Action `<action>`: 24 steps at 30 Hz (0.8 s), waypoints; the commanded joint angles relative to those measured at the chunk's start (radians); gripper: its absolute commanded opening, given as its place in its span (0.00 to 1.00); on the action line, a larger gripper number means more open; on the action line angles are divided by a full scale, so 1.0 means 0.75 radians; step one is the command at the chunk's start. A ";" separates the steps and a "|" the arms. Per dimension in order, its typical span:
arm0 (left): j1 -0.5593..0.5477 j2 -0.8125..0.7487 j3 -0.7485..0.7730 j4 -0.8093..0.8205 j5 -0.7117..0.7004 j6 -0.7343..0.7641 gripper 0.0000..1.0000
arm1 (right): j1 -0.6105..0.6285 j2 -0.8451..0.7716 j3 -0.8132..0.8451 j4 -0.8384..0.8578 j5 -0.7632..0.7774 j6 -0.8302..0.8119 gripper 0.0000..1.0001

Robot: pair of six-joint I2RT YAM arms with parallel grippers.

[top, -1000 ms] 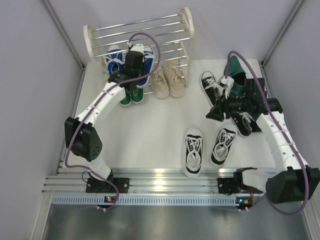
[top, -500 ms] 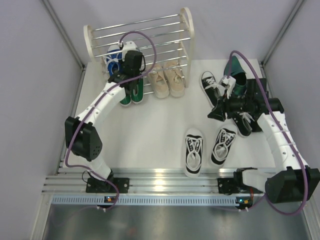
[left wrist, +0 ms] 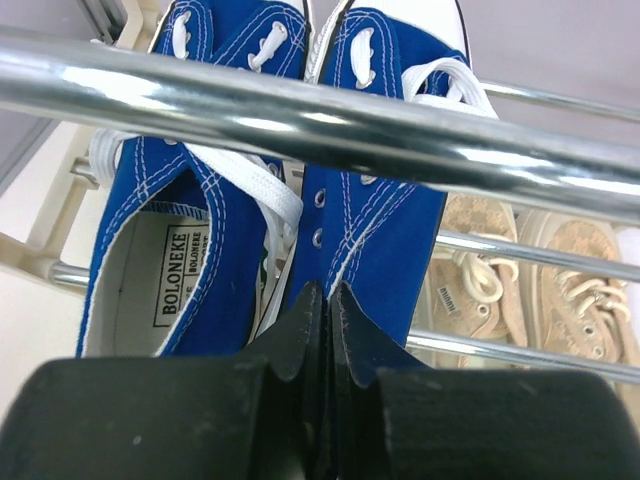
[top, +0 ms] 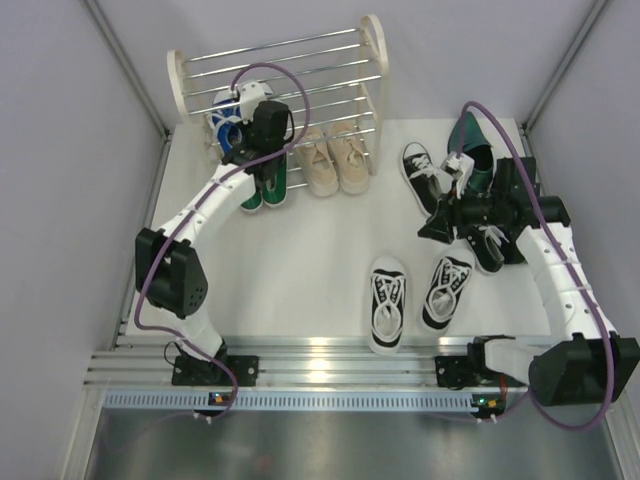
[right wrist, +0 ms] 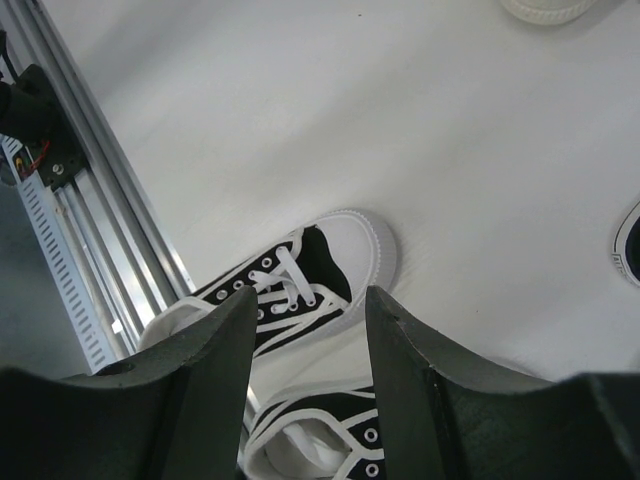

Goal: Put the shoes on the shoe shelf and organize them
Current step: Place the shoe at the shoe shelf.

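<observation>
The shoe shelf point(top: 280, 68) stands at the back left, its chrome rods point(left wrist: 300, 110) crossing the left wrist view. Two blue shoes point(left wrist: 200, 210) lie side by side on a lower tier. My left gripper point(left wrist: 322, 292) is shut on the heel edge of the right blue shoe point(left wrist: 385, 200); in the top view the left gripper point(top: 256, 108) reaches into the rack. Green shoes point(top: 265, 187) and beige shoes point(top: 335, 160) sit on the shelf's lowest tier. My right gripper point(right wrist: 305, 300) hangs open and empty over a black-and-white sneaker point(right wrist: 300, 280).
A black-and-white pair point(top: 388, 303) lies near the front. Another black-and-white sneaker point(top: 420, 172) and a dark green dress shoe point(top: 470, 140) lie at the right by the right gripper point(top: 435, 225). The aluminium base rail point(right wrist: 60, 200) runs along the near edge.
My left gripper has swung left and back into the shelf, bringing the blue shoe up beside its mate. The right arm has barely moved.
</observation>
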 commanded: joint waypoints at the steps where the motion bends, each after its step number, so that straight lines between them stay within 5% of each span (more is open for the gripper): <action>1: 0.009 -0.015 -0.010 0.250 -0.090 -0.108 0.00 | -0.025 -0.004 0.066 -0.007 -0.037 -0.038 0.48; 24: 0.009 -0.041 -0.088 0.367 -0.102 -0.325 0.00 | -0.046 0.010 0.066 -0.018 -0.049 -0.059 0.47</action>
